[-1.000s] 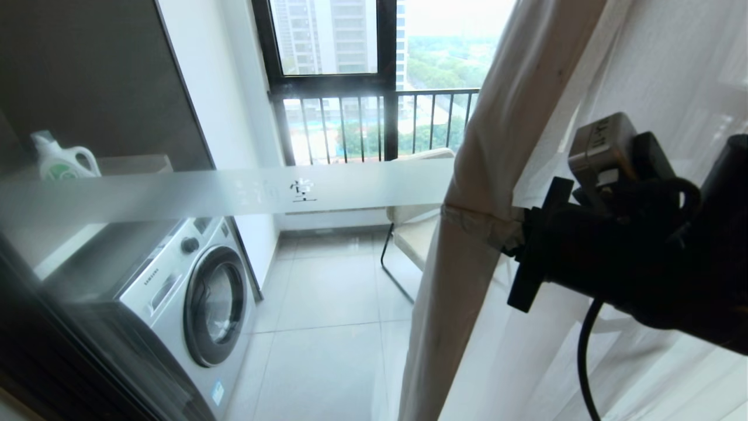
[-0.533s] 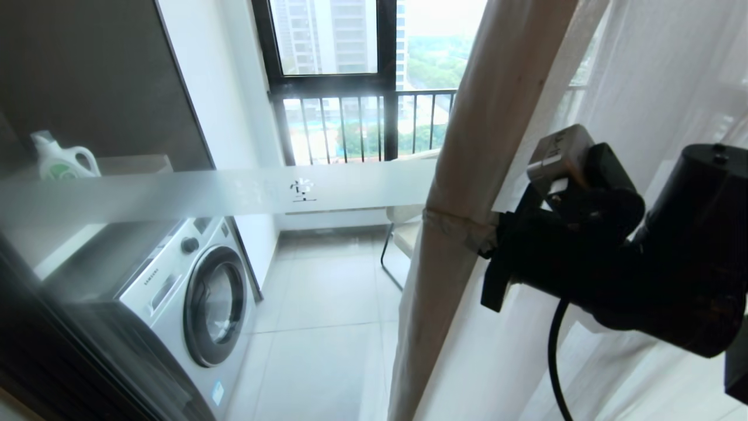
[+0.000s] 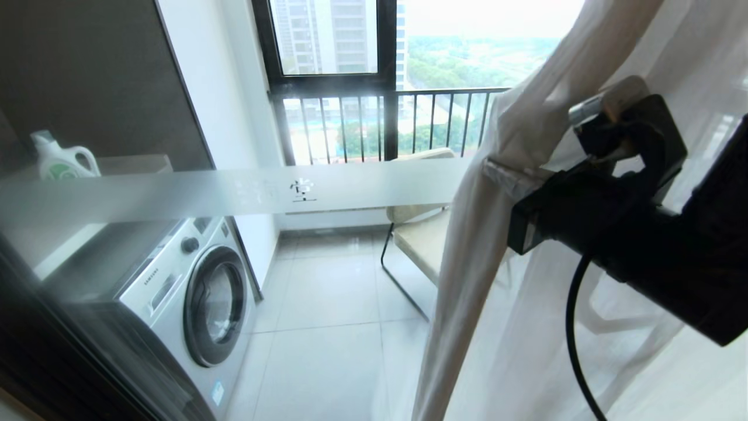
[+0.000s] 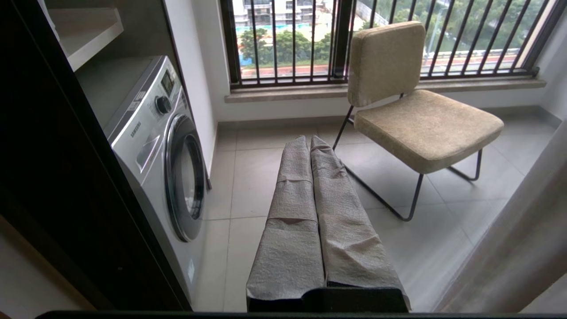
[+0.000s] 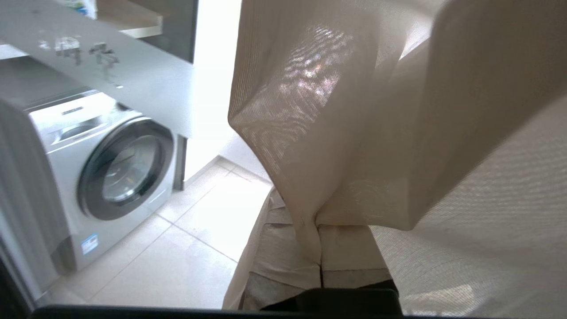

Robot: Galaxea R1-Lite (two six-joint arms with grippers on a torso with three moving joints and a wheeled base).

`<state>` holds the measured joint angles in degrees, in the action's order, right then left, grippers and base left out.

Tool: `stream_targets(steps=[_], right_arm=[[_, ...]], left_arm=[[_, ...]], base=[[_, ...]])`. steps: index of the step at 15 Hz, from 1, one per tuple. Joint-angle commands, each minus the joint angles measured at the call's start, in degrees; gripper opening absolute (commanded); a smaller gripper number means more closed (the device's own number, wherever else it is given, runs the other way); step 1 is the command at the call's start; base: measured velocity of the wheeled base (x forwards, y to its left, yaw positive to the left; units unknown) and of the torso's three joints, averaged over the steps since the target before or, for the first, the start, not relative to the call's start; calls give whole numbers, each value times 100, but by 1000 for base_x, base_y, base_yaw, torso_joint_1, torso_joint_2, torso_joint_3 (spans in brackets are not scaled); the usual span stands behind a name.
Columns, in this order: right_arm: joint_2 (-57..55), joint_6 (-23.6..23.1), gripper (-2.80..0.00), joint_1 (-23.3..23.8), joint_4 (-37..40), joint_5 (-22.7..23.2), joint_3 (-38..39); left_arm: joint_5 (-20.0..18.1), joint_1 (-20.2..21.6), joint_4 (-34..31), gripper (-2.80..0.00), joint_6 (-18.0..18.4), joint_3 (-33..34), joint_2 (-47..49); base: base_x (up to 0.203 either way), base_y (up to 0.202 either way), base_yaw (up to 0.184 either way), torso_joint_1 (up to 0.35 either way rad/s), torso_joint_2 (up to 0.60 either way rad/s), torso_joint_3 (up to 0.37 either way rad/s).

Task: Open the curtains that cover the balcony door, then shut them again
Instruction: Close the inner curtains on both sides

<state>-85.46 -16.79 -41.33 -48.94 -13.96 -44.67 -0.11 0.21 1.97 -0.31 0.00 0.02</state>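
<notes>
The right gripper [image 3: 497, 172] reaches in from about three o'clock in the head view, its cloth-wrapped fingers [image 5: 341, 257] closed on a fold of the curtains [image 3: 526, 117]. In the right wrist view the cream fabric is pinched in the seam between the two fingers and balloons out beyond their tips, hiding most of what lies past them. In the head view the gathered drape bends sharply at the grip: above it the cloth slants toward one o'clock, below it hangs toward six o'clock, with the sheer white layer [image 3: 689, 52] spread behind the arm on the right side.

The balcony door [image 3: 175, 193] fills the left and middle of the head view, its frosted band crossing the pane at mid-height toward the curtain edge. Through the glass a washing machine [image 3: 193, 292] stands at about eight o'clock, a detergent bottle [image 3: 58, 158] on a shelf above it, and a beige chair [image 4: 412, 102] near the railed window [image 3: 380, 117].

The left gripper [image 4: 310, 146] shows only in its own wrist view, fingers pressed together with nothing between them, pointing at the balcony floor between the washer and the chair.
</notes>
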Motion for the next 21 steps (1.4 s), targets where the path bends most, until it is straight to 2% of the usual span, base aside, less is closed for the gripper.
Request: stream_targets(steps=[1, 3, 5, 11, 12, 17, 21], right_arm=[[282, -14, -280, 379, -17, -138, -42], [541, -15, -280, 1107, 12, -157, -20], [902, 2, -280, 1605, 147, -138, 91], [1164, 105, -280, 1690, 332, -142, 363], [1178, 105, 0, 1690, 341, -142, 363], [1737, 114, 0, 1674, 354, -87, 893], [3053, 108, 0, 1673, 809, -30, 1706]], left_arm=[[2, 6, 5, -280, -4, 0, -2], [2, 6, 5, -280, -4, 0, -2], [2, 6, 5, -280, -4, 0, -2], [2, 6, 5, -280, -4, 0, -2], [2, 6, 5, -280, -4, 0, -2], [2, 6, 5, -280, -4, 0, -2], [2, 6, 5, -280, -4, 0, -2]], base=[[0, 0, 0, 0, 0, 0], [0, 0, 0, 0, 0, 0], [0, 0, 0, 0, 0, 0], [0, 0, 0, 0, 0, 0], [0, 0, 0, 0, 0, 0], [0, 0, 0, 0, 0, 0], [0, 0, 0, 0, 0, 0]])
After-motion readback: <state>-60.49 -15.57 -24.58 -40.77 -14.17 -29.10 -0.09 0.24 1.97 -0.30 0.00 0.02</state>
